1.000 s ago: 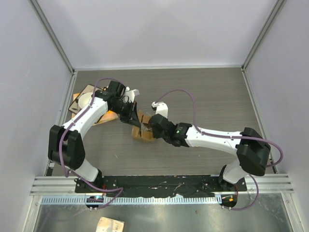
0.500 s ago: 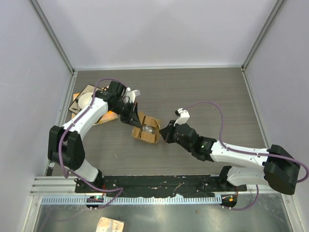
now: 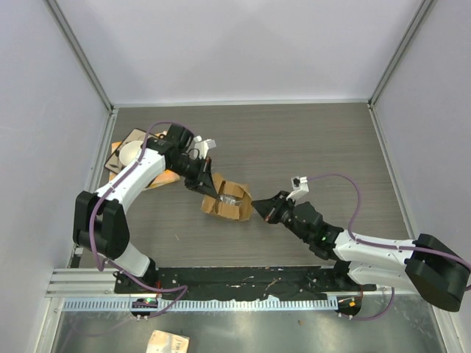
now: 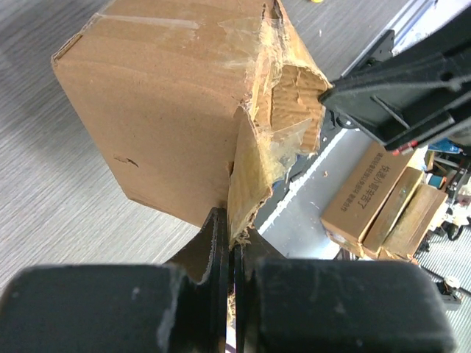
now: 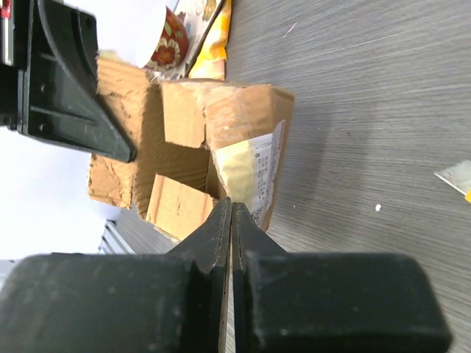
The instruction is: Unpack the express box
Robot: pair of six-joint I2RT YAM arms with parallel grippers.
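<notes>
The counter (image 3: 309, 147) carries the box (image 3: 227, 200) a little left of its middle, nearer the front edge than the back. The top flaps are already splayed open (tape torn, label (image 5: 249, 170) turned toward the right arm). A flat card with a cup (image 3: 131, 153) lies by the left edge. The left gripper (image 4: 232, 237) is clamped tight on 1 torn flap. The right gripper (image 5: 230, 209), just beside the box, is pressed closed on the edge of the right flap. Opening looks done; emptying the contents remains.
</notes>
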